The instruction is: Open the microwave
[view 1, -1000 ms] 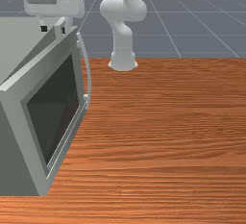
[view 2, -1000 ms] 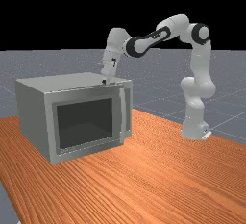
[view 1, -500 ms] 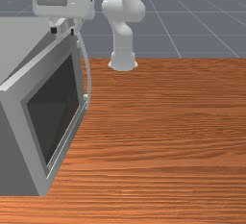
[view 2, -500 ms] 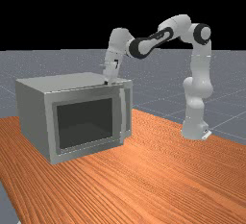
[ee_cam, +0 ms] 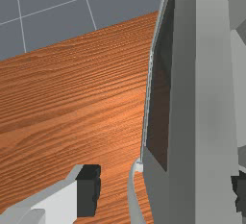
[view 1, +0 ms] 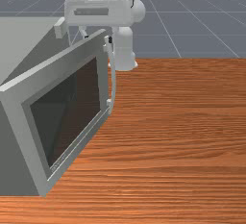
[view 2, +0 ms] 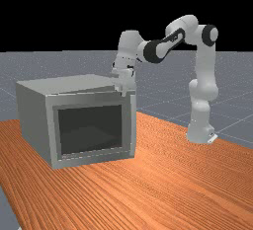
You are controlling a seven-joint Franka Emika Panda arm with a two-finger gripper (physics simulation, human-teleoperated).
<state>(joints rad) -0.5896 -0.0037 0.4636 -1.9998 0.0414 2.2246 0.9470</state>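
Observation:
In the front view the gripper (view 1: 98, 38) is at the top free corner of the microwave door (view 1: 48, 71), one finger behind the door and the other on the handle's side. The door stands partly ajar, swung out from the grey microwave body (view 1: 26, 33). Its curved handle (view 1: 113, 74) runs down the free edge. The far view has the gripper (view 2: 122, 89) at the door's upper corner near the handle. Seen from the wrist, the gripper (ee_cam: 166, 191) is open wide, straddling the door (ee_cam: 211, 98) and handle (ee_cam: 133, 196); bare space separates the outer finger from the handle.
The wooden table (view 1: 178, 136) extends beside the microwave toward the front view's right. Behind the gripper in that view is the arm's base (view 1: 124, 57). The microwave's side post (view 1: 60, 28) stands behind the swung door.
The door has swung outward from the body, widening the gap, and its handle has moved toward the front view's right. My gripper has moved the same way, with its fingers now wider apart.

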